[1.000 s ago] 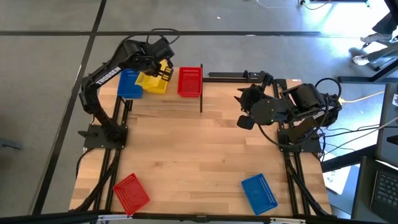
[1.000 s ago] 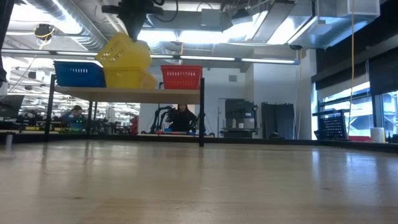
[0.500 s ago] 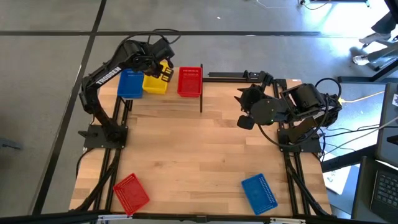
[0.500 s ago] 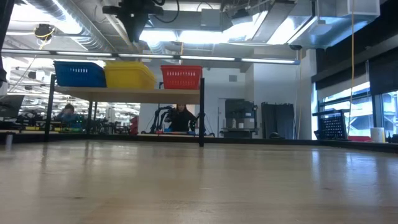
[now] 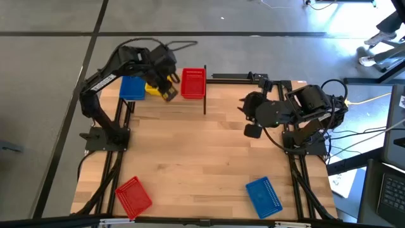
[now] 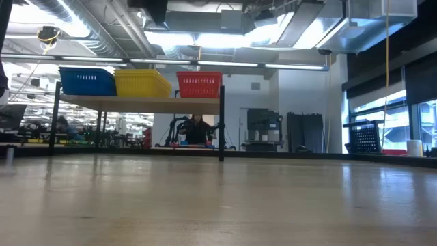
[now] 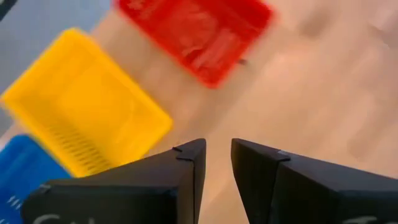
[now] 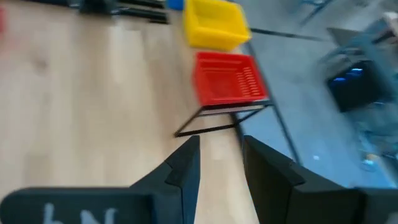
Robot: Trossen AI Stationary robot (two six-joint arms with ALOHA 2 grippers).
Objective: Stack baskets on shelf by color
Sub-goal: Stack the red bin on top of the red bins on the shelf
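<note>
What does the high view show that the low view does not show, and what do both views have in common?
Only the high view shows both arms: the left gripper above the shelf's front edge, empty, and the right gripper waiting over the table's right side. It also shows a loose red basket and a loose blue basket near the table's front edge.

Only the low view shows the room behind.

Both show the shelf with blue stack, yellow stack and red stack.

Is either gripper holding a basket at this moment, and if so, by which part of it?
Nothing is held. The left gripper is open and empty above the shelf, near the yellow basket. The right gripper is open and empty too.
</note>
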